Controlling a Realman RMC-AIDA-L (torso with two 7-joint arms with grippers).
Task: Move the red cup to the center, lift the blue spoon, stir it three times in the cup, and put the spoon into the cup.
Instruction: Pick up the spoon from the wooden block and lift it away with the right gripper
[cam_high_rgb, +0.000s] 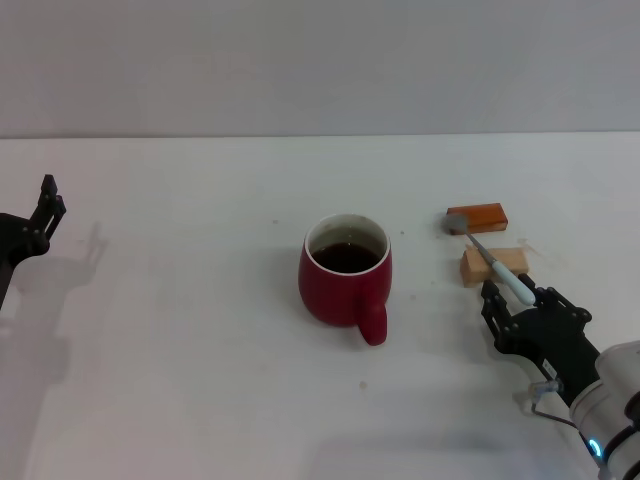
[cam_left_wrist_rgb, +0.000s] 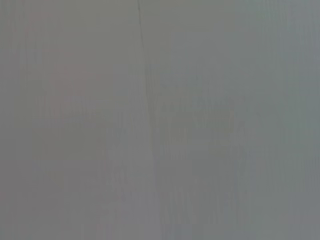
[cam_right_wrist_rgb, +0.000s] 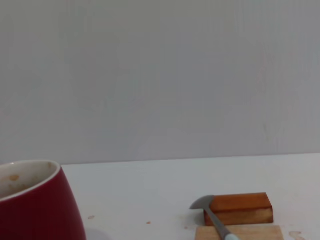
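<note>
— What's the head view giving you?

— The red cup (cam_high_rgb: 345, 268) sits mid-frame on the white table (cam_high_rgb: 180, 330), handle toward me, dark liquid inside. The blue spoon (cam_high_rgb: 492, 256) is right of centre, its metal bowl on the orange block (cam_high_rgb: 478, 217), its neck across the wooden block (cam_high_rgb: 492, 265). My right gripper (cam_high_rgb: 520, 300) is lower right, fingers spread to either side of the pale handle's tip, not yet clenched on it. The left gripper (cam_high_rgb: 48, 208) is parked at the far left edge; I cannot tell how it stands.

— Left wrist view?

— Only flat grey; nothing to use.

— Right wrist?

— Cup (cam_right_wrist_rgb: 37, 202) in the lower left corner, spoon (cam_right_wrist_rgb: 212, 217) and orange block (cam_right_wrist_rgb: 240, 208) lower right, wooden block (cam_right_wrist_rgb: 240, 233) at the bottom edge.

— How will they handle?

— I judge the spoon light, stiff, thin and probably slick, so I'd pinch the handle near its end, where the blocks prop it off the table. The cup looks heavy, breakable and partly full, so any push could slop it.
</note>
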